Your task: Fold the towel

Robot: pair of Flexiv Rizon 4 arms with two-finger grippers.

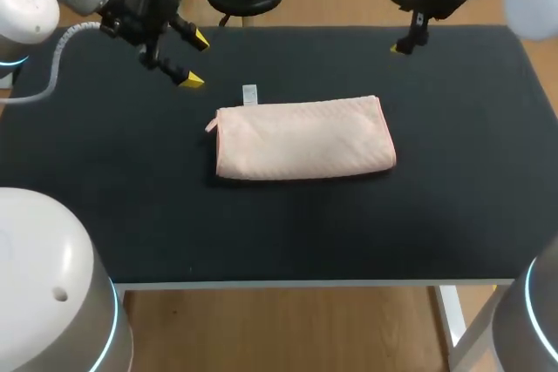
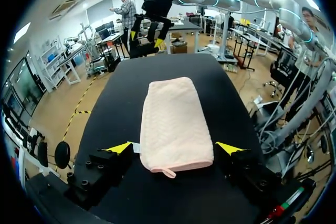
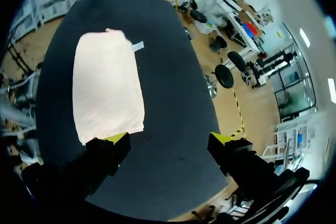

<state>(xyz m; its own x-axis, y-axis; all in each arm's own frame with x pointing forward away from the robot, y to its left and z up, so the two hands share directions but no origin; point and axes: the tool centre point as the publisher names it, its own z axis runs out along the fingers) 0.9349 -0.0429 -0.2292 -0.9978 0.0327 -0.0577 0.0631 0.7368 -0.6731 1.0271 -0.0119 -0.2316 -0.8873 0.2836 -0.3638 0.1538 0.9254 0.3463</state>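
Towel (image 1: 303, 138) lies folded, untouched by wide-spread left end effector (image 1: 196, 60) and right end effector (image 3: 169, 139).

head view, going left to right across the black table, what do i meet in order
left gripper, open with yellow tips → folded pale pink towel lying flat mid-table → right gripper, hanging over the far edge
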